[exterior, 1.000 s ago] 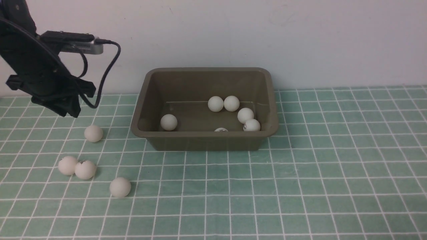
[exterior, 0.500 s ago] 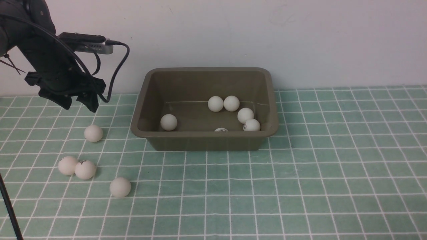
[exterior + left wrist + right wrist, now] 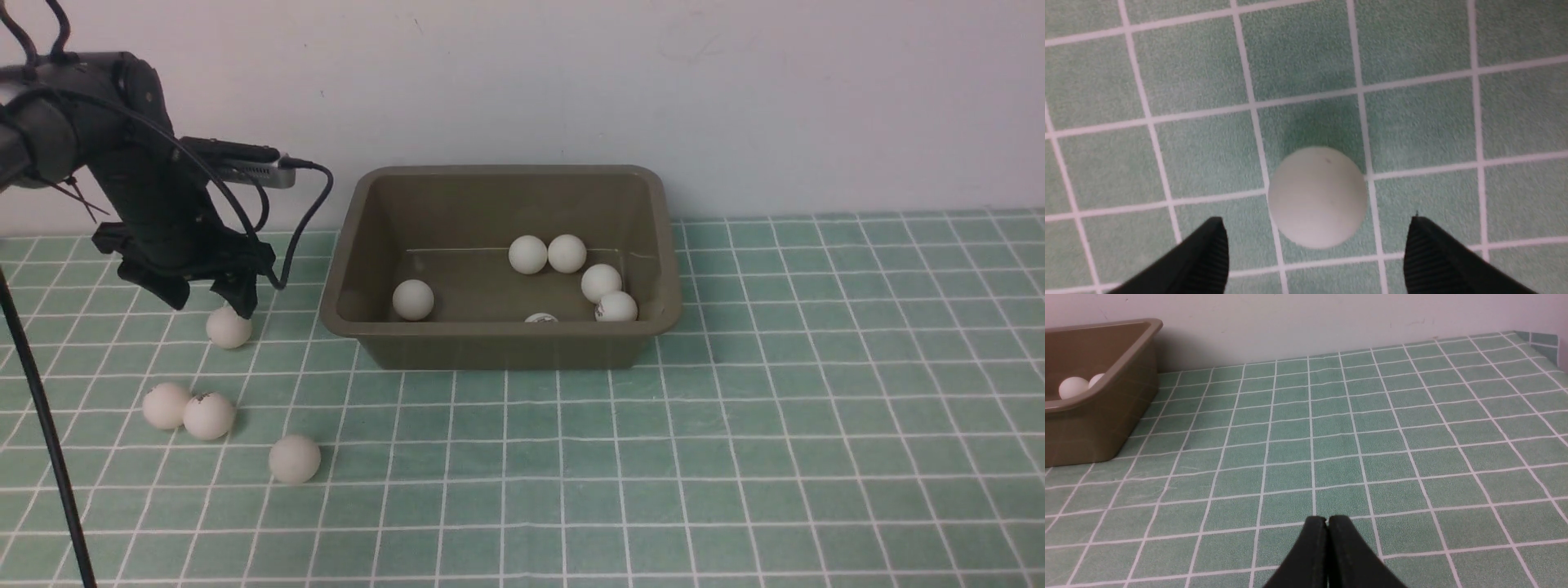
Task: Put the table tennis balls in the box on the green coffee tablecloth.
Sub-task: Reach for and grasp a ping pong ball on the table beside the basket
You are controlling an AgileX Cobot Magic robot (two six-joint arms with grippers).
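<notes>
The olive-brown box [image 3: 506, 333] stands at the back middle of the green coffee tablecloth [image 3: 816, 408] and holds several table tennis balls [image 3: 527, 254]. Left of the box, one white ball [image 3: 229, 327] lies on the cloth. My left gripper [image 3: 211, 304] hangs just above it, open, with nothing in it. From the left wrist, that ball [image 3: 1318, 198] sits between the two spread fingertips [image 3: 1216, 234] without touching either. Three more balls [image 3: 209, 415] lie nearer the front left. My right gripper [image 3: 1327, 519] is shut and empty, low over bare cloth to the right of the box [image 3: 1106, 416].
A pale wall runs close behind the box. A thin black cable [image 3: 49, 441] crosses the far left of the front view. The cloth's far right corner [image 3: 1535, 337] shows in the right wrist view.
My left arm has come down and to the right, ending over the ball left of the box, and its jaws have opened wide. No ball has moved. The right gripper does not appear in the earlier frames.
</notes>
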